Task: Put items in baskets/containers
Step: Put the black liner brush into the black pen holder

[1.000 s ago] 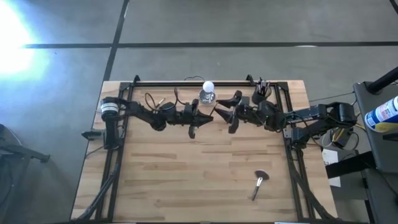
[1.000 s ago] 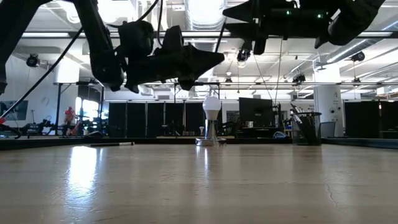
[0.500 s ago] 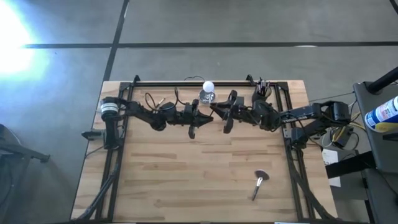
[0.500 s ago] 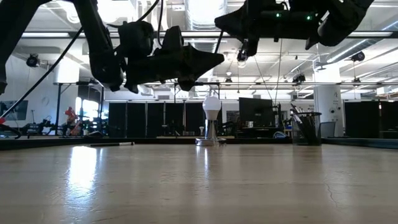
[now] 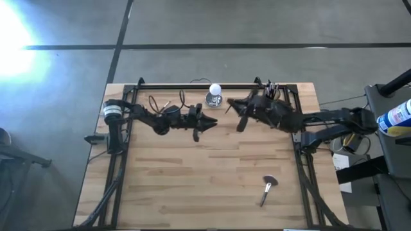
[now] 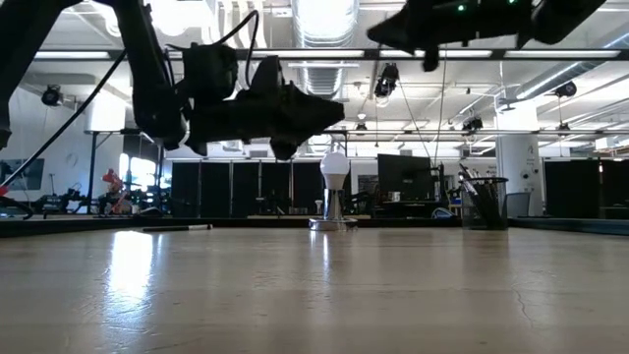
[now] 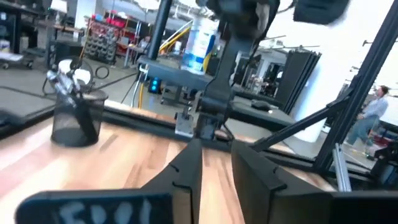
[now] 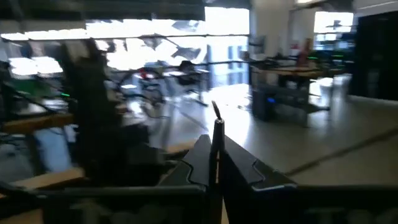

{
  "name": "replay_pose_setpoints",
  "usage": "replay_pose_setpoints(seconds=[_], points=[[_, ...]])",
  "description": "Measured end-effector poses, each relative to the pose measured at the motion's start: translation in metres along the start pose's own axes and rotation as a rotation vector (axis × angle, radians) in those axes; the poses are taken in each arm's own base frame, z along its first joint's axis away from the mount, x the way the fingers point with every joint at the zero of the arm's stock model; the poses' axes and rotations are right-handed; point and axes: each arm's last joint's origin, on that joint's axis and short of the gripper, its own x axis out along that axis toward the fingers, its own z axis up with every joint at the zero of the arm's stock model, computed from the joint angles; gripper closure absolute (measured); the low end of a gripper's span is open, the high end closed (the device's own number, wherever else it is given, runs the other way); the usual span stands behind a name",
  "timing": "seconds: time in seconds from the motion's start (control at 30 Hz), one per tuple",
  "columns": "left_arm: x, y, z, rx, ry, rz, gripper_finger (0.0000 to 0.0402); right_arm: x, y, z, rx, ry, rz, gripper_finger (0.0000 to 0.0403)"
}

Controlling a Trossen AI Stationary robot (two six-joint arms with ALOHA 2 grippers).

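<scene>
My right gripper hangs above the table's far middle, shut on a thin dark brush. To its right, the black mesh cup stands at the far edge and holds several brushes. My left gripper hovers just left of the right one, its fingers apart with nothing between them. A fan-headed brush lies flat on the near right of the table. My right gripper pinches the thin dark brush's shaft between its two fingertips. One end of the brush sticks out past the fingertips. The brush is high above the table, touching nothing else.
A shiny silver object topped with a white ball stands at the far edge between the two grippers. A black frame rail runs along the far edge and down both sides. Bare wood fills the middle and near part of the table.
My right gripper has shut next to my left gripper's tip and has moved only slightly. My left gripper has tipped slightly downward and stayed in place.
</scene>
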Motion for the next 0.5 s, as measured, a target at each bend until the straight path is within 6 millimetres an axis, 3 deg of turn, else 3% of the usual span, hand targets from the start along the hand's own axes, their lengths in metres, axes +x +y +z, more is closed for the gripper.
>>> replay_pose_setpoints(seconds=[0.27, 0.5], points=[[-0.012, 0.002, -0.009, -0.008, 0.031, 0.019, 0.0315, -0.046, -0.041, 0.028, -0.121, 0.139, -0.434, 0.0392], [-0.013, 0.002, -0.009, -0.002, 0.032, 0.016, 0.0315, -0.068, -0.095, 0.019, -0.136, 0.242, -0.73, 0.0393]])
